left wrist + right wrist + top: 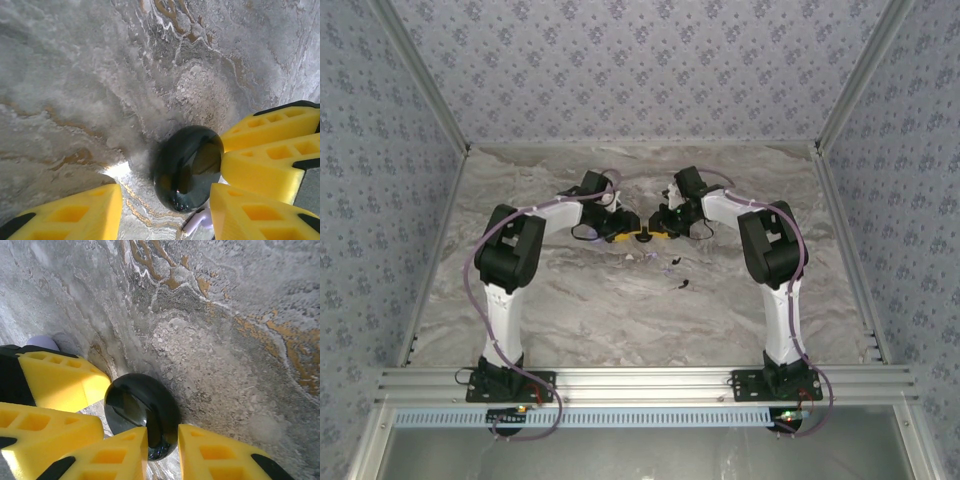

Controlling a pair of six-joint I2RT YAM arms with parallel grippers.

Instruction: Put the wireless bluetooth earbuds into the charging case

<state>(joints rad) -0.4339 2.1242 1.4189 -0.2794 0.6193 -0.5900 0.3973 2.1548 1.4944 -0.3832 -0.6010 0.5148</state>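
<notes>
1. The left gripper (166, 192) has its fingers (250, 212) well apart. The black case (187, 167) lies on the table (75, 75) in the gap between them. It sits close beside one finger and clear of the other, so nothing is clamped.
2. The right gripper (162, 432) faces the same case from the opposite side. Its fingers (220, 455) stand close together, with the rim of the case in the narrow gap between them. Whether the pads actually press on the rim cannot be told.
3. Seen from above, the two pairs of fingertips meet tip to tip, with the case between them.
4. The case looks closed, a smooth glossy shell with no earbud in it.
5. A lilac earbud (199, 221) lies on the table just beside the left gripper's finger that is close to the case, with bare table between it and the case. No finger holds it.
6. A black earbud (682, 283) lies on the table apart from both pairs of fingertips, on the side toward the arm bases. A few tinier bits lie between it and the fingers, too small to tell apart.
</notes>
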